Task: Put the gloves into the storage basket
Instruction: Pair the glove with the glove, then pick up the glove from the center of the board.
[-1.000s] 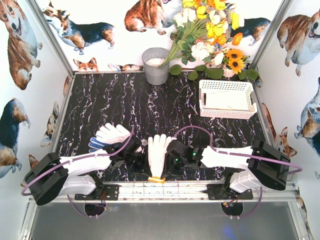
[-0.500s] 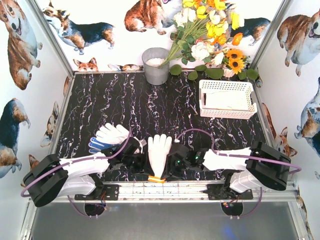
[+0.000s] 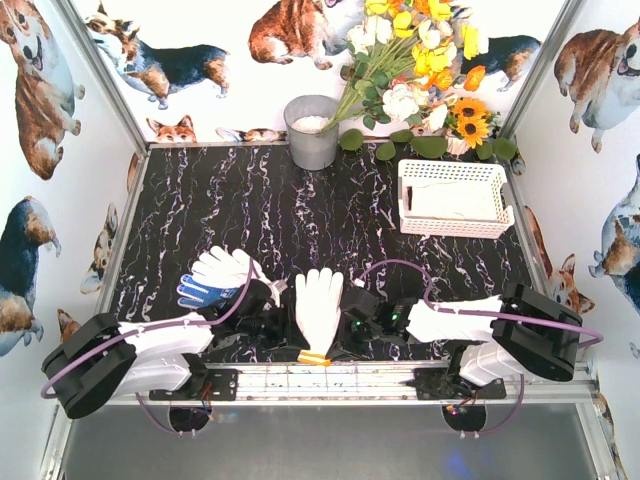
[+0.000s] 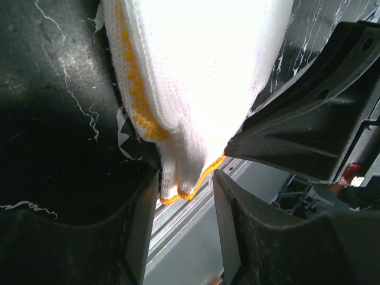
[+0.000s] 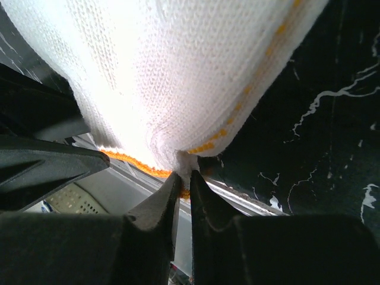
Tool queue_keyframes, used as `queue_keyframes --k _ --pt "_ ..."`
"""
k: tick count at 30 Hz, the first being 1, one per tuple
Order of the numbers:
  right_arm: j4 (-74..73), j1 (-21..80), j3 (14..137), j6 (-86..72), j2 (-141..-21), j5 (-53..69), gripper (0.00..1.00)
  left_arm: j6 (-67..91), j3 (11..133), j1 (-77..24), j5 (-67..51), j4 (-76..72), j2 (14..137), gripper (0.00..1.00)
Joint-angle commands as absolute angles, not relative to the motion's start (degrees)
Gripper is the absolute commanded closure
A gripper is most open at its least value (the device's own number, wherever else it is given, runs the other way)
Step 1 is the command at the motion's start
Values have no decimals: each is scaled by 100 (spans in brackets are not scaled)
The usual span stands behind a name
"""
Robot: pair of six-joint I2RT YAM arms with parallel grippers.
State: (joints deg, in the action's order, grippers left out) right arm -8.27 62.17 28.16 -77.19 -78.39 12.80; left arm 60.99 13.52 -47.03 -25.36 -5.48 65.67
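Right gripper (image 5: 182,181) first: I have it closed almost fully, its two fingers nipping the orange-trimmed cuff edge of the white glove (image 5: 178,71), where the knit bunches into a small fold. My left gripper (image 4: 185,228) stands partly open on the opposite side of the same cuff. The hem hangs down between its fingers and is not clamped.

That glove lies flat between my two arms on the black marbled table (image 3: 300,210). Its fingers point away from me and its cuff is right at the table's near edge.

Past my left gripper, farther left, lie a second white glove (image 3: 225,265) and a blue-palmed glove (image 3: 197,292), touching each other. The storage basket (image 3: 455,228) sits well apart at the far right of the table, with something pale lying in it. A grey metal bucket (image 3: 312,130) stands at the back wall beside a bunch of flowers (image 3: 420,60).
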Motion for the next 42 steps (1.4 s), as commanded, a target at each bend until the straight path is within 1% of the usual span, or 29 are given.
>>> queue_keyframes --k 1,12,16,18,20,23,27,30,36,42 --pt "-1012 6196 2676 -7781 -7709 923 89 6184 1108 -4667 -2198 -746 6859 64" --pt "-600 6185 2546 -7886 -7669 912 89 6463 939 -4665 -2160 -1621 7338 74" --pt "-395 6173 2461 -7975 -7574 841 89 6695 921 -4663 -2269 -2081 7436 75" --pt "-278 6139 2397 -8055 -7471 789 88 6861 935 -4668 -2387 -2325 7489 79" --pt "-171 6065 2333 -8135 -7325 751 84 6987 959 -4659 -2498 -2405 7483 87" --pt "-128 5914 2265 -8149 -7027 725 73 7177 991 -4611 -2608 -2359 7360 99" --pt "-507 5662 2396 -7949 -6553 694 53 7518 936 -4250 -2830 -2364 7152 100" --pt "-688 5524 2392 -7792 -6197 560 45 7688 939 -4045 -3004 -2448 7066 100" --pt "-147 5309 2199 -7877 -6225 639 37 7891 1085 -3882 -3288 -2539 7066 100" --pt "915 5309 1989 -8319 -6940 859 37 8226 1016 -3798 -3444 -2835 7005 100"
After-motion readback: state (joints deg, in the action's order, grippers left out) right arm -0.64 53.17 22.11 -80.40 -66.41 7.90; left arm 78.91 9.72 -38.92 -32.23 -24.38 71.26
